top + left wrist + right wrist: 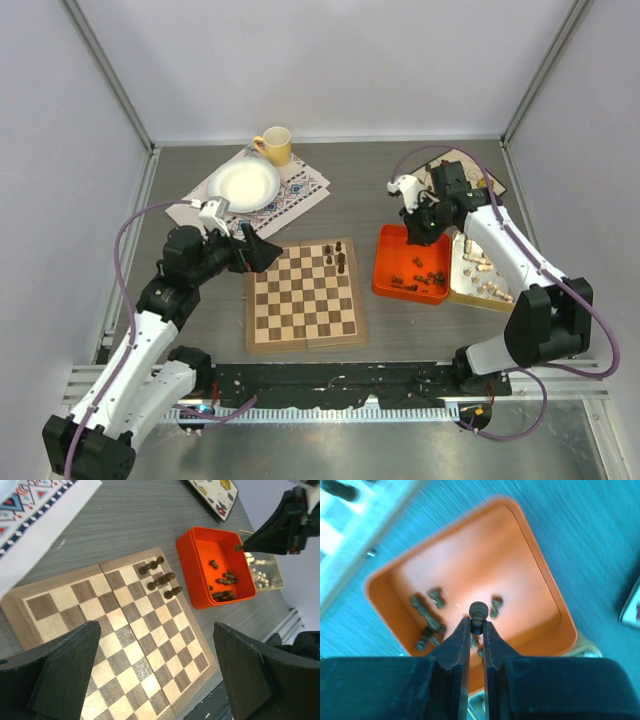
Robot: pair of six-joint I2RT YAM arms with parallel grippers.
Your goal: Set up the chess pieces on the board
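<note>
Between right fingers (pixel 456 647): dark chess piece (pixel 478 613), above orange tray (pixel 470 565).

Dark pieces (pixel 161 581) crowd only the board's (pixel 140 630) far right corner.

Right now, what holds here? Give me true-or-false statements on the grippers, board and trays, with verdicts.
1. The right gripper is shut on a dark piece above the orange tray. True.
2. The left gripper holds a pale piece. False: it is open and empty, over the board.
3. A few dark pieces are on the board. True.
4. The orange tray holds the pale pieces. False: it holds dark ones; the pale pieces lie in the pale tray beside it.
</note>
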